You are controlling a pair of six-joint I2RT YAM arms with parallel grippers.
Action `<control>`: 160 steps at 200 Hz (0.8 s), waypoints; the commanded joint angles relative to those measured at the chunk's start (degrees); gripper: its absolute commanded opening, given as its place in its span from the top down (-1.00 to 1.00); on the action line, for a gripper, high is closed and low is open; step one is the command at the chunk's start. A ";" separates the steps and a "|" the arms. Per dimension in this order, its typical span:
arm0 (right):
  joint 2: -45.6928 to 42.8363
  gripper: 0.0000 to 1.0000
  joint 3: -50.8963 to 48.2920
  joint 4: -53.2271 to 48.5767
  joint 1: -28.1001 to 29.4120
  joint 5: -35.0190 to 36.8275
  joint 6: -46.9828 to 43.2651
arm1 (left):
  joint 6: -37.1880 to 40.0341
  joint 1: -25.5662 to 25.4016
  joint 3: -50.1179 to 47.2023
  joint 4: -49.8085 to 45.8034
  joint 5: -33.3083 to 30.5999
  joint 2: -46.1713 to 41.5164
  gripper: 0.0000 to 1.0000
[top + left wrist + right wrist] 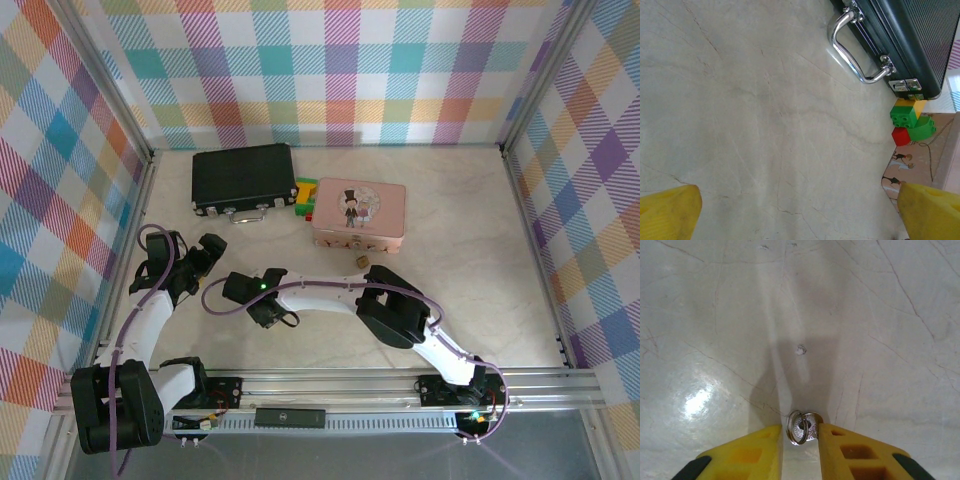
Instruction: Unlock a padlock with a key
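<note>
1. Left gripper (800,215): jaws spread wide, nothing between them, above bare table (460,250).
2. Right gripper (800,440): yellow fingers (850,452) drawn in narrowly on either side of the key (803,428) and its ring. Whether the grip is firm cannot be told.
3. Padlock (362,261): lies on the table just in front of the pink tin (358,212), apart from both grippers.
4. Black case (243,177): lies left of the tin, toy blocks (910,122) between them.
</note>
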 commanded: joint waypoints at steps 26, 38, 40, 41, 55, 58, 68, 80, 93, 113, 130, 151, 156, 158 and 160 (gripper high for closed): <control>1.71 0.73 0.33 -2.21 -0.23 2.55 1.79 | 0.56 0.77 -0.70 0.50 0.75 -0.84 -1.00; 0.34 0.75 -1.31 -0.10 -0.23 2.44 0.49 | 0.78 0.81 -0.62 0.59 0.31 -0.93 -0.99; -0.10 0.76 -1.85 0.33 -0.25 2.28 0.24 | 0.79 0.81 -0.56 0.66 0.30 -0.93 -0.99; -0.30 0.76 -2.12 0.71 -0.24 2.20 0.08 | 0.81 0.78 -0.54 0.67 0.30 -0.91 -0.99; -3.32 0.89 -5.73 5.03 -0.55 -0.10 -1.81 | 1.09 0.77 -0.26 1.09 0.62 -0.95 -0.99; -4.01 0.92 -6.40 5.87 -0.76 -0.89 -2.13 | 1.21 0.76 -0.23 1.12 0.69 -0.93 -0.99; -6.36 1.00 -8.57 8.39 -1.37 -3.43 -3.00 | 1.47 0.83 -0.08 1.29 1.28 -1.20 -1.00; -9.21 1.00 -11.28 11.04 -2.43 -6.13 -3.43 | 1.51 0.73 -0.44 1.92 2.43 -1.62 -1.00; -12.39 1.00 -14.24 13.89 -3.95 -9.26 -3.85 | 0.57 0.74 -1.18 3.38 4.32 -2.18 -0.99; -16.63 1.00 -18.20 17.55 -6.56 -14.59 -4.26 | -2.63 0.32 -2.41 6.95 7.29 -1.97 -0.98; -20.18 1.00 -21.40 20.42 -9.07 -19.59 -4.56 | -6.83 -1.06 -2.55 10.02 9.79 -0.83 -0.97; -24.77 1.00 -25.32 23.14 -12.19 -23.75 -5.50 | -12.94 -5.85 -1.55 12.58 10.52 0.80 -0.95; -25.71 1.00 -26.27 23.79 -13.11 -24.84 -5.73 | -14.62 -7.35 -1.23 12.89 10.14 1.27 -0.94; -26.19 1.00 -26.64 24.04 -13.36 -25.28 -5.89 | -15.17 -8.15 -1.11 13.07 9.97 1.46 -0.94; -26.64 1.00 -26.99 24.45 -13.68 -25.57 -6.00 | -15.79 -8.81 -1.02 13.25 9.79 1.69 -0.94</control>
